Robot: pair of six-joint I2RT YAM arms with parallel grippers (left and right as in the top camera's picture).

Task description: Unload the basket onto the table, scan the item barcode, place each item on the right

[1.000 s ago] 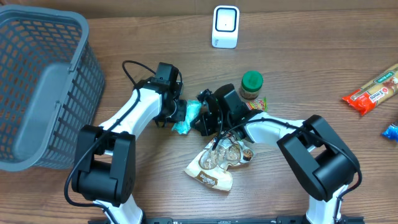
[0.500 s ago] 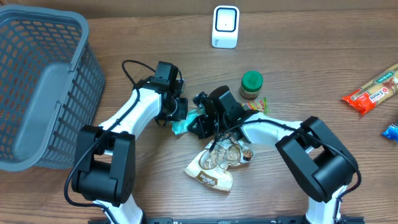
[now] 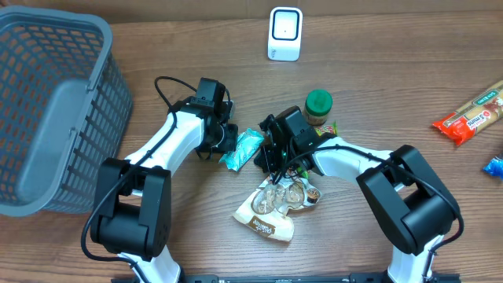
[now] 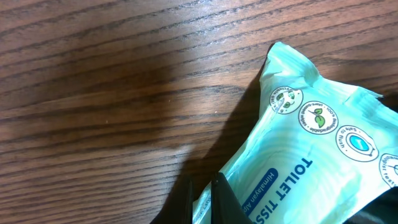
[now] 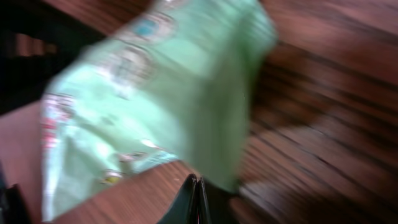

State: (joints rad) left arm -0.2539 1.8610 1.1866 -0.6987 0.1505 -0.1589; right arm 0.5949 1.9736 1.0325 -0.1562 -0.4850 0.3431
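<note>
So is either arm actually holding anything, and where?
Left gripper has its jaws pinched on one end edge of the tissue pack. Right gripper is shut at the pack's other end; that view is blurred, so its hold cannot be told.

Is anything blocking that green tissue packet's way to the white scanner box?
Nothing visible. Only bare wooden table lies between the pale green tissue packet and the white scanner box; the green-lidded jar stands aside.

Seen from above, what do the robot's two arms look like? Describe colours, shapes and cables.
Both the left arm and right arm have smooth white links between bulky black joint housings. A thin black cable loops off the left arm.
</note>
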